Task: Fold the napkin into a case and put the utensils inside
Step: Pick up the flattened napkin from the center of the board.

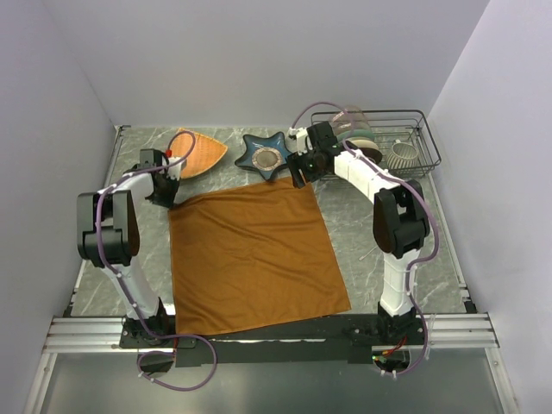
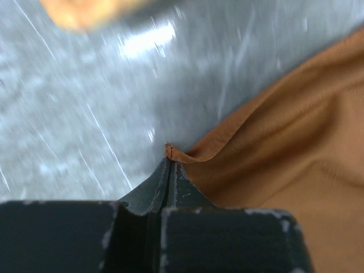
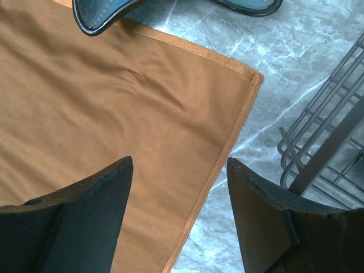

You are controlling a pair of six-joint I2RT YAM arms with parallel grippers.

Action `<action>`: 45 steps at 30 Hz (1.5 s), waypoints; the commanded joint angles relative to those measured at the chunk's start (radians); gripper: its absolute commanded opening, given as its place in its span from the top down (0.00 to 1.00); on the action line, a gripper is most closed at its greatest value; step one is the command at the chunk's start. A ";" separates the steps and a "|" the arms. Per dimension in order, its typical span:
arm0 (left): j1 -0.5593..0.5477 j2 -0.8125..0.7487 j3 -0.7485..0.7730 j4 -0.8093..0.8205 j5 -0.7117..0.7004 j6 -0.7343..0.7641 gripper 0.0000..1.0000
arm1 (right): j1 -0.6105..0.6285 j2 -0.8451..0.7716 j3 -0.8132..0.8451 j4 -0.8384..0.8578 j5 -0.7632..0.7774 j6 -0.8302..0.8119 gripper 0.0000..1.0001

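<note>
The rust-orange napkin (image 1: 254,259) lies spread flat as one sheet in the middle of the table, with no case in view. My left gripper (image 1: 170,200) is at its far left corner. In the left wrist view the left gripper (image 2: 169,162) is shut on that corner, and the napkin (image 2: 284,148) is lifted into a small peak. My right gripper (image 1: 302,177) hovers over the far right corner. There the right gripper (image 3: 179,162) stands open, straddling the hemmed right edge of the napkin (image 3: 114,102) without touching it. The utensils are out of view.
A blue star-shaped dish (image 1: 265,155) overlaps the napkin's far edge, and the dish (image 3: 102,14) is close ahead of the right fingers. An orange woven triangular plate (image 1: 197,153) lies far left. A wire rack (image 1: 388,142) with crockery stands far right, and the rack (image 3: 324,148) is beside the right finger.
</note>
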 commanded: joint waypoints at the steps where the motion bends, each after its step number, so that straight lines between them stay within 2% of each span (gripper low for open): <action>1: 0.004 -0.059 -0.058 -0.099 -0.009 0.067 0.99 | -0.005 0.049 0.057 0.036 -0.003 0.020 0.27; 8: 0.015 -0.084 -0.066 -0.108 -0.013 0.086 0.99 | 0.019 0.093 0.097 0.079 0.032 0.018 0.35; 21: 0.046 -0.147 -0.113 -0.114 -0.028 0.129 0.99 | 0.050 0.199 0.199 0.131 0.120 0.061 0.40; 32: 0.063 -0.147 -0.109 -0.119 -0.010 0.126 0.99 | 0.049 0.302 0.321 0.048 0.141 0.118 0.42; 45: 0.069 -0.135 -0.090 -0.126 -0.001 0.119 0.99 | 0.049 0.388 0.347 0.013 0.155 0.142 0.46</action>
